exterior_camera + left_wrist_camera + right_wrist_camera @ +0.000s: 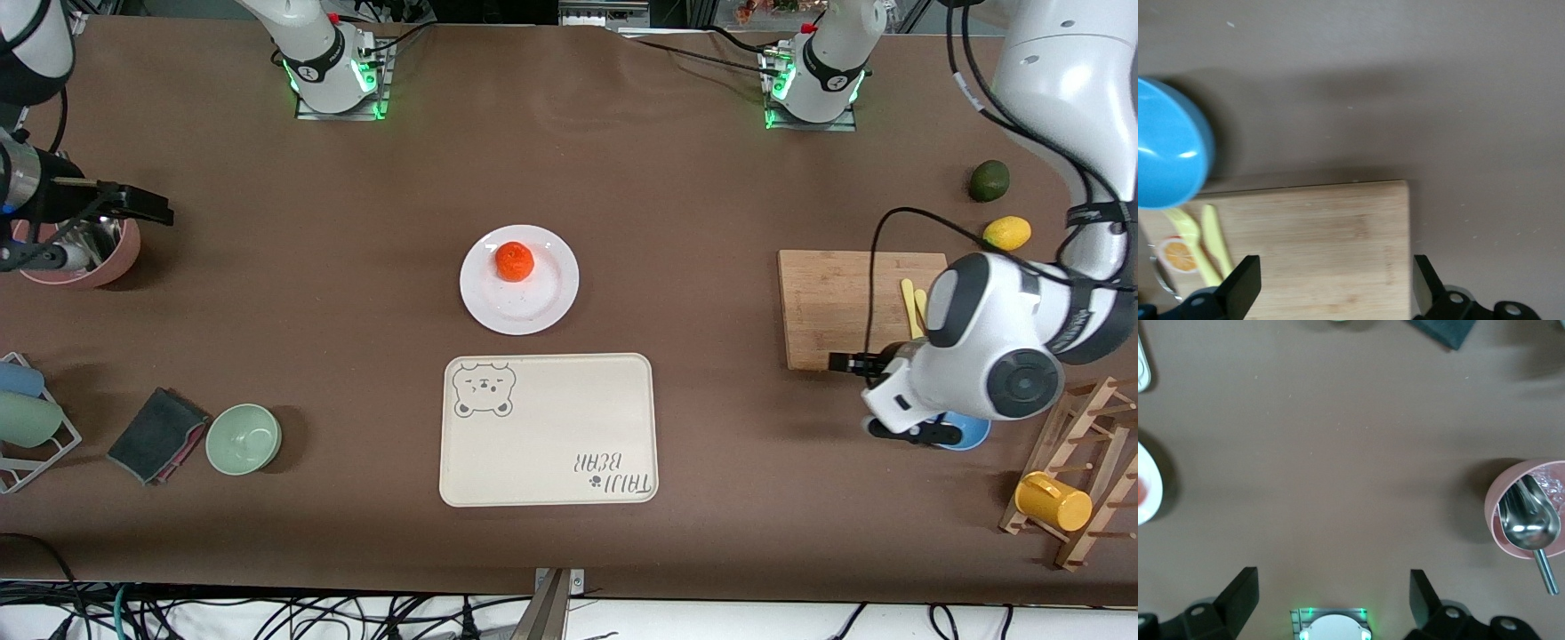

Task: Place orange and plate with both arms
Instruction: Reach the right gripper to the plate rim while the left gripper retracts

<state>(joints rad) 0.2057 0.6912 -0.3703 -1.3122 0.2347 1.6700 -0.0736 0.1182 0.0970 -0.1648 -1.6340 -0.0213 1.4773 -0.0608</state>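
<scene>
The orange sits on the white plate in the middle of the table, just farther from the front camera than the cream bear tray. My left gripper is open and empty over the corner of the wooden cutting board; its wrist view shows the gripper above the board. My right gripper is open and empty in the air beside the pink bowl. Its wrist view shows the gripper over bare table, with the plate's edge at the frame's side.
The pink bowl holds a metal scoop. A blue bowl is by the board and yellow utensils are on it. A green bowl, dark cloth, lemon, dark green fruit and mug rack lie around.
</scene>
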